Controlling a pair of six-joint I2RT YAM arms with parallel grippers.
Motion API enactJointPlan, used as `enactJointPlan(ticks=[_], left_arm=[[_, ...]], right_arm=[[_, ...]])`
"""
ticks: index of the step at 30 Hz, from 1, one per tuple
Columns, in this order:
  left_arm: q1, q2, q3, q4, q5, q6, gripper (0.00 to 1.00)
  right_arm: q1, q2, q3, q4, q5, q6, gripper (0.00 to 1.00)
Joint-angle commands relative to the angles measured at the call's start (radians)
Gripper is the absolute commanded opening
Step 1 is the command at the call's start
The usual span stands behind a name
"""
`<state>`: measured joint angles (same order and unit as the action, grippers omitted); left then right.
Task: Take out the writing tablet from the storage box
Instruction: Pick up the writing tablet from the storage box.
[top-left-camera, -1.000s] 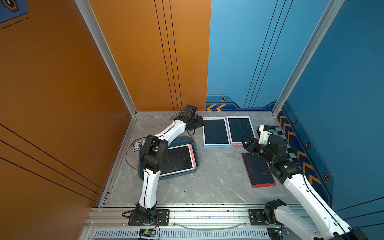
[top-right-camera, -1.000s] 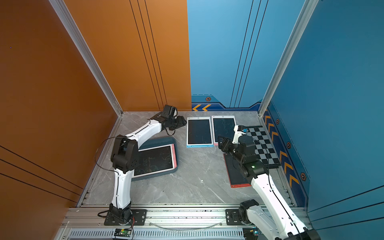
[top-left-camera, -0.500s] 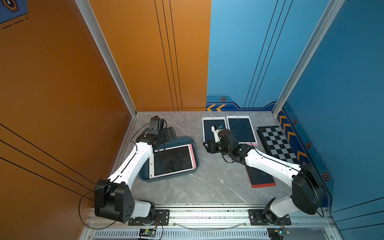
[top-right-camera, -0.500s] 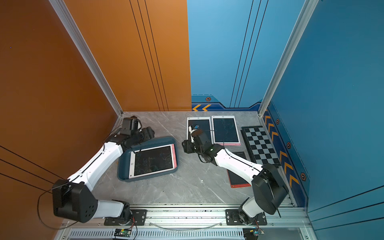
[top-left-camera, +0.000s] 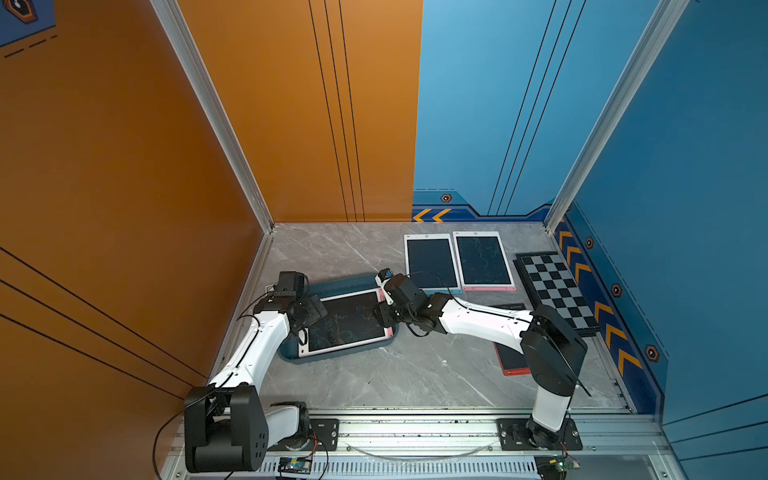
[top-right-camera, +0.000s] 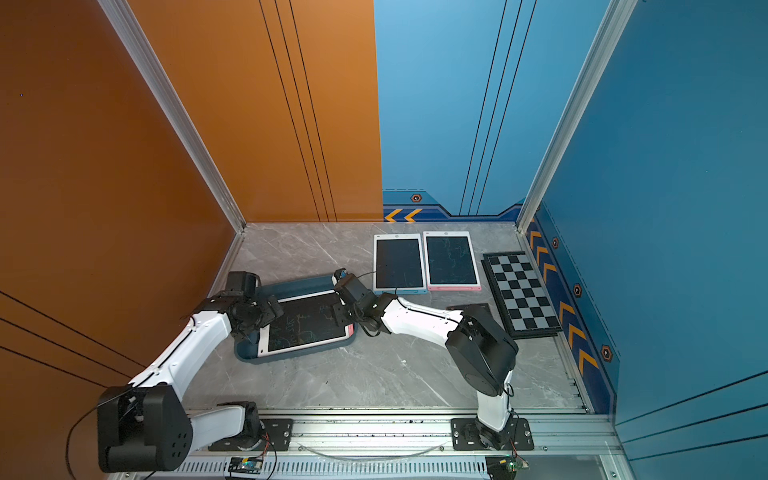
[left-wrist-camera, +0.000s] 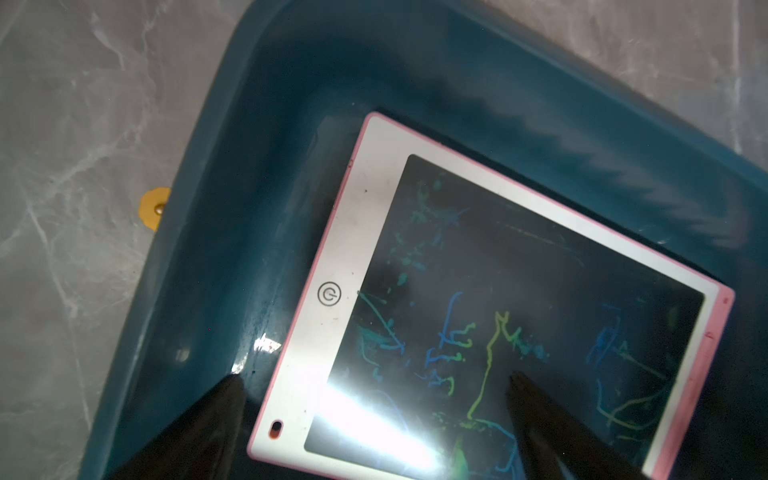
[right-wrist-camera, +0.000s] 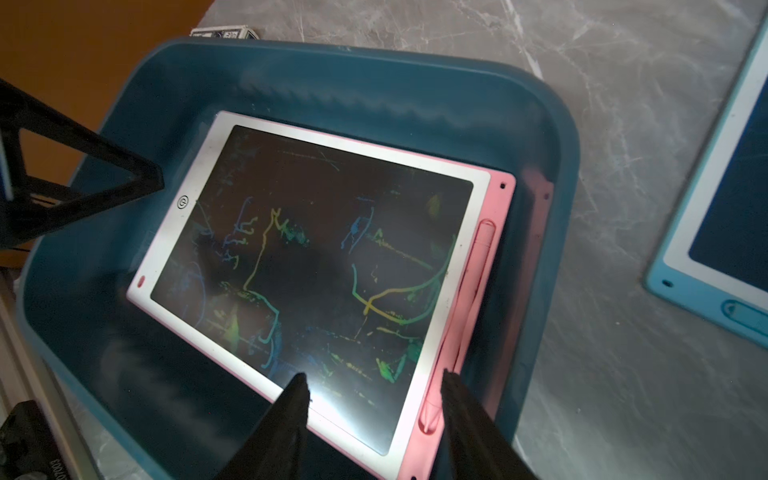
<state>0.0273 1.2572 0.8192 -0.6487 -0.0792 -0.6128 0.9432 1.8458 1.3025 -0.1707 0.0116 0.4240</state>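
Pink writing tablet (right-wrist-camera: 324, 257) lies flat inside storage box (right-wrist-camera: 552, 137). Left gripper (left-wrist-camera: 374, 378), jaws wide, hovers over tablet's button end. Right gripper (right-wrist-camera: 372, 376), jaws apart, straddles stylus edge. Risk: shallow pinch slips, or lifted tablet drags box along.

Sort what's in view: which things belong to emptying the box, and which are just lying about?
Job:
storage box
scribbled writing tablet inside it

Lying about:
blue-edged tablet
pink-edged tablet beside it
red tablet
chequered board
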Motion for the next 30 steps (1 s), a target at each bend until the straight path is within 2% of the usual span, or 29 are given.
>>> enactJointPlan(ticks=[1,5,8,12,17,23,30], left_arm=[[0.006,0.038,-0.020,0.020,-0.006,-0.025,0.99],[0.014,0.078,-0.058,0.097,0.016,-0.046,0.98],[0.026,0.119,-0.086,0.160,0.070,-0.058,0.98],[0.029,0.169,-0.098,0.190,0.064,-0.059,0.98],[0.028,0.183,-0.109,0.229,0.089,-0.058,0.98],[0.019,0.173,-0.127,0.285,0.162,-0.052,0.99],[-0.020,0.113,-0.130,0.346,0.258,-0.072,1.00]], right_arm=[[0.022,-0.026,0.024,-0.067,0.135,-0.046,0.53],[0.048,-0.087,0.009,-0.072,0.222,-0.102,0.57],[0.051,-0.123,-0.007,-0.078,0.289,-0.115,0.63],[0.045,-0.133,-0.020,-0.122,0.395,-0.110,0.67],[0.010,-0.064,-0.024,-0.145,0.298,-0.050,0.68],[0.014,0.045,0.006,-0.146,0.196,-0.012,0.60],[0.025,0.102,0.041,-0.147,0.134,-0.004,0.37]])
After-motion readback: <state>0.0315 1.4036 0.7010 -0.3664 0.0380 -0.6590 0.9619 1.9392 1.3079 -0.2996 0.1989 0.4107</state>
